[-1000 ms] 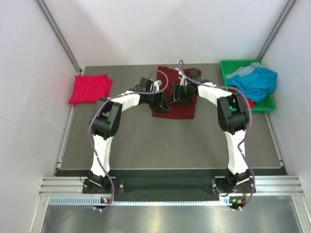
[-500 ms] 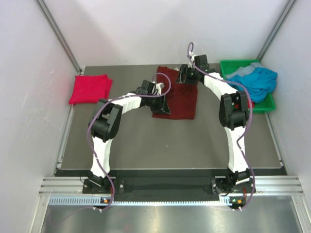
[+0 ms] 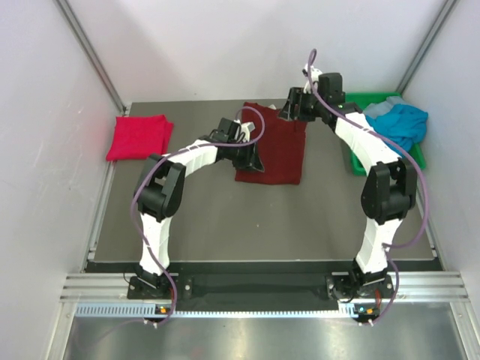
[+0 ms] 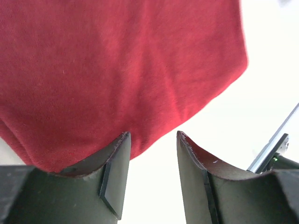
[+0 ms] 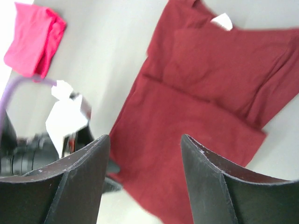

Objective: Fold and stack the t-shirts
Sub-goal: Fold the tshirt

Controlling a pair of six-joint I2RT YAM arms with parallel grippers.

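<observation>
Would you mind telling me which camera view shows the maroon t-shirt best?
The right wrist view: the maroon t-shirt lies almost whole, its folds and white neck label clear. The top external view shows it small, the left gripper at its edge; the left wrist view only a patch of cloth.

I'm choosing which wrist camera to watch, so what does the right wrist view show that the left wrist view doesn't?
Only the right wrist view shows the folded crimson t-shirt, a white neck tag and part of the left arm with its purple cable. Only the left wrist view shows a metal rail at the right edge. Both show the maroon t-shirt.
</observation>
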